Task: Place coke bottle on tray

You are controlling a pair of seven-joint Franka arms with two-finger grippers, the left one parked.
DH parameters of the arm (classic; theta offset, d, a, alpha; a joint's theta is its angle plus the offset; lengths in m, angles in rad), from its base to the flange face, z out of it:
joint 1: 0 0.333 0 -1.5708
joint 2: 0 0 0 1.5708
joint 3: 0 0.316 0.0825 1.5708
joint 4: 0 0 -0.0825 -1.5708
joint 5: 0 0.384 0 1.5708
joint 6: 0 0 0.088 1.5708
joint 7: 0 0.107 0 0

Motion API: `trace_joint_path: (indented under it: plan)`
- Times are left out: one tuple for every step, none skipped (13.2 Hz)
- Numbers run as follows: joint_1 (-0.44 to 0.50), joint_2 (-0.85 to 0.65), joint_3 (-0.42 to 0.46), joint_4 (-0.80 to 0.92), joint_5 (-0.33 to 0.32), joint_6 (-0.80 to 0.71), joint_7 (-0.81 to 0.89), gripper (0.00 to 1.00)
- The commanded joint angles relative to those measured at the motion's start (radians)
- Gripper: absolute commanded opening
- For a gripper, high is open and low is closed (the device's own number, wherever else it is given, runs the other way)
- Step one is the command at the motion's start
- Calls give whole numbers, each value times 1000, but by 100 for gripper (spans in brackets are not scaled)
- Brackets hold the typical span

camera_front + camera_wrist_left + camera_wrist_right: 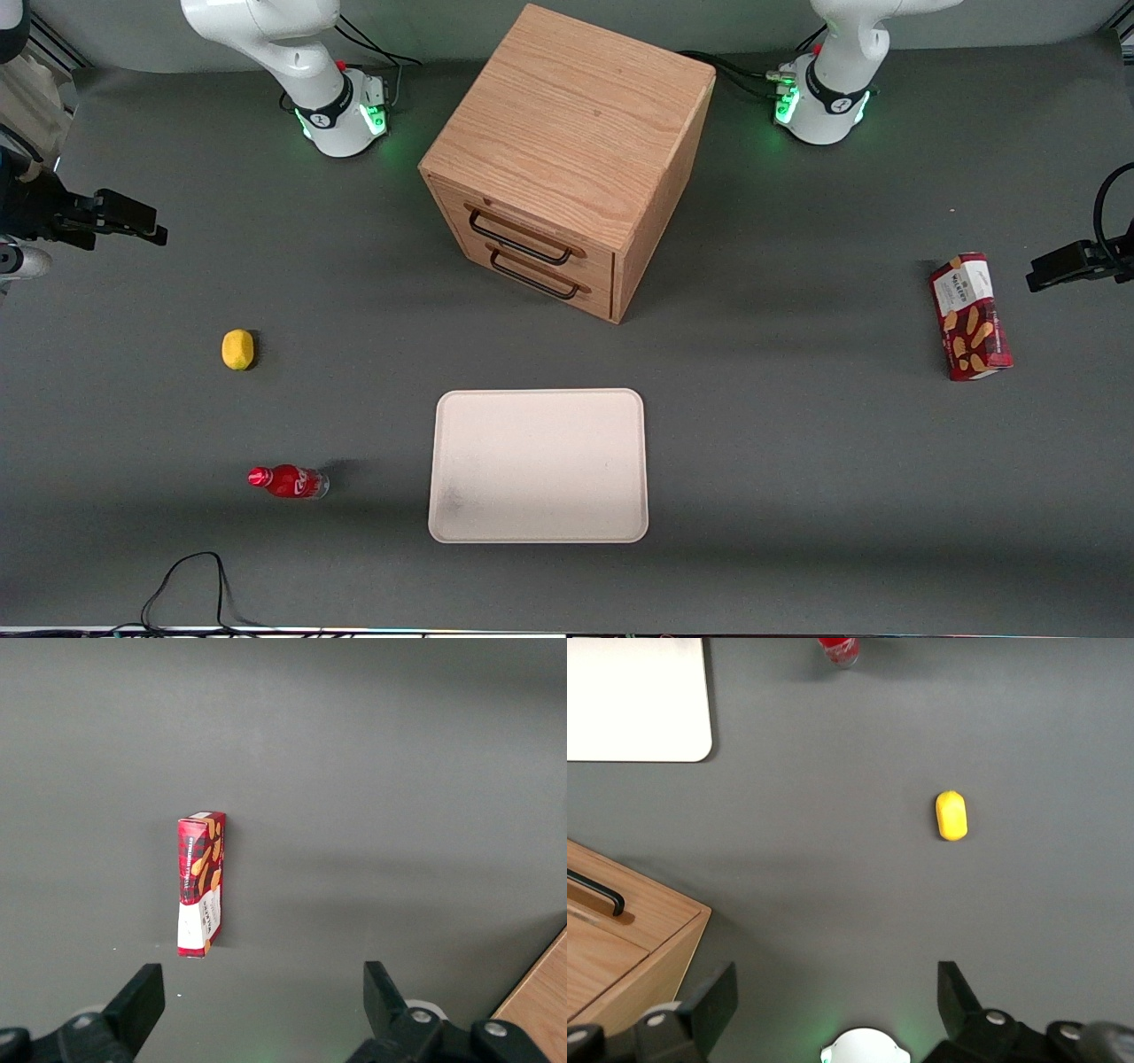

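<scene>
Gripper [837,1001] spread wide, empty, raised high; coke bottle [290,481] well apart, beside tray [539,465].

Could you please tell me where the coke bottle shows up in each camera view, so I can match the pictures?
Front view: the bottle lies on its side on the table, beside the tray, nearer the camera than the lemon.
Right wrist view: only part of the bottle shows, cut off at the frame edge; the open claw hangs well away.
Left wrist view: not in it.
Shared landmark: the lemon.
</scene>
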Motion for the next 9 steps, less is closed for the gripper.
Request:
trace_joint_path:
  plan:
    - [-8,54,0,80,7,-13,-6,100]
    - [-8,74,2,102,7,-13,-6,100]
    - [-10,95,0,120,7,-14,-8,100]
    - [-10,123,0,152,7,-19,-9,100]
    - [-8,158,0,189,7,-25,-11,100]
    - [-8,198,0,221,6,-32,-11,100]
    - [-10,247,-1,266,10,-43,-11,100]
    - [-11,307,-3,345,12,-46,-11,100]
    - [-13,369,-4,422,13,-51,-11,100]
